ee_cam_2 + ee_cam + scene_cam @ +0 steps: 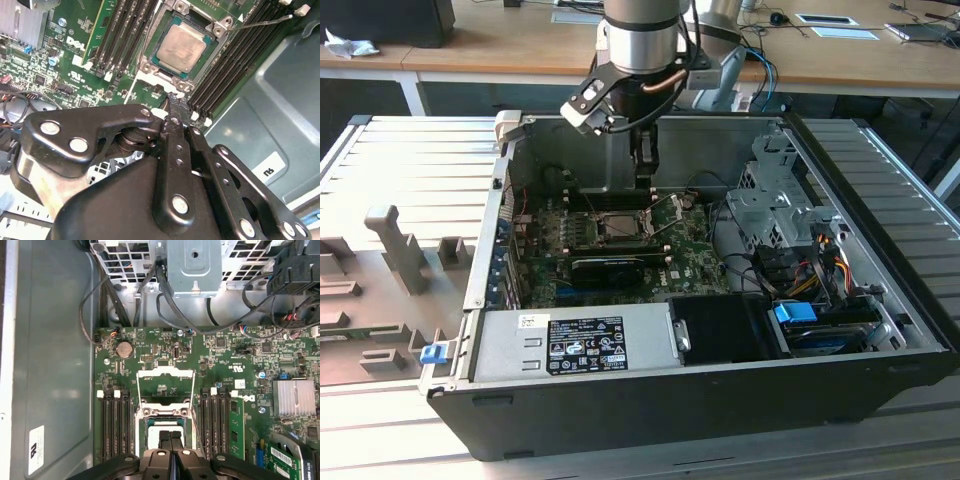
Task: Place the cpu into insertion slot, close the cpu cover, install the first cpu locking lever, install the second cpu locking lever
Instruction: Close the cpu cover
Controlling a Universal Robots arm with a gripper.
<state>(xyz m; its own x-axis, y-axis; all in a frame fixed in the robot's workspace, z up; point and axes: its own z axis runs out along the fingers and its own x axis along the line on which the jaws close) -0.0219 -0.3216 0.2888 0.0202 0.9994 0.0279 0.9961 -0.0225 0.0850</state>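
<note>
Silvery-grey square cpu (180, 47) lies seated in place; the black hand (170, 436) hangs above it, closed and empty. Closing the open thin metal cpu cover (165, 371) seems the step in hand, needing a push.

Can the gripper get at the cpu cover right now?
Probably yes: the cpu cover is swung open next to the seated cpu with nothing over it, and the gripper, shut, hangs just above them.
</note>
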